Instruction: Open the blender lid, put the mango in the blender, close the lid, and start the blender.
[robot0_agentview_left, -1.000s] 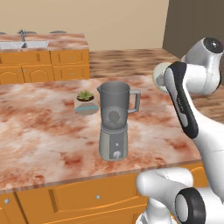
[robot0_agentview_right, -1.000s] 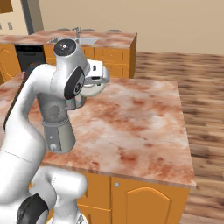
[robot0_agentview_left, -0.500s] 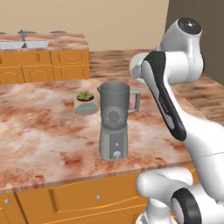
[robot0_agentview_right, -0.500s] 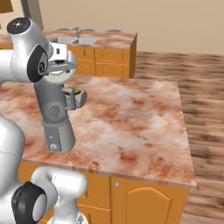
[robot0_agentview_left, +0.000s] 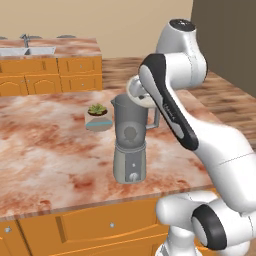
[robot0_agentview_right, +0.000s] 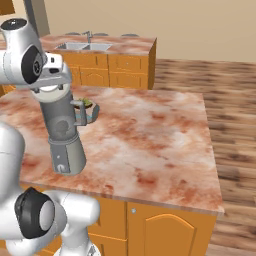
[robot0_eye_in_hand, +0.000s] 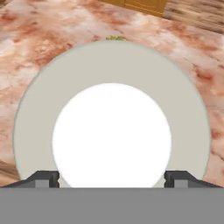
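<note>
The blender (robot0_agentview_left: 131, 145) stands near the front edge of the marbled worktop (robot0_agentview_left: 45, 150), knob facing forward. Just behind it to the left sits a small bowl with a green plant (robot0_agentview_left: 97, 111) — close, but apart from the jar. Farther back, a second counter carries a sink (robot0_agentview_left: 27, 50).

The end effector (robot0_eye_in_hand: 112, 177) hovers directly over the jar's top, fingers (robot0_eye_in_hand: 43, 178) closed on either side of the blender lid (robot0_eye_in_hand: 112, 127) — still gripping it. In the left base view part of the jar's rim shows, and the lid is not yet seated there.
</note>
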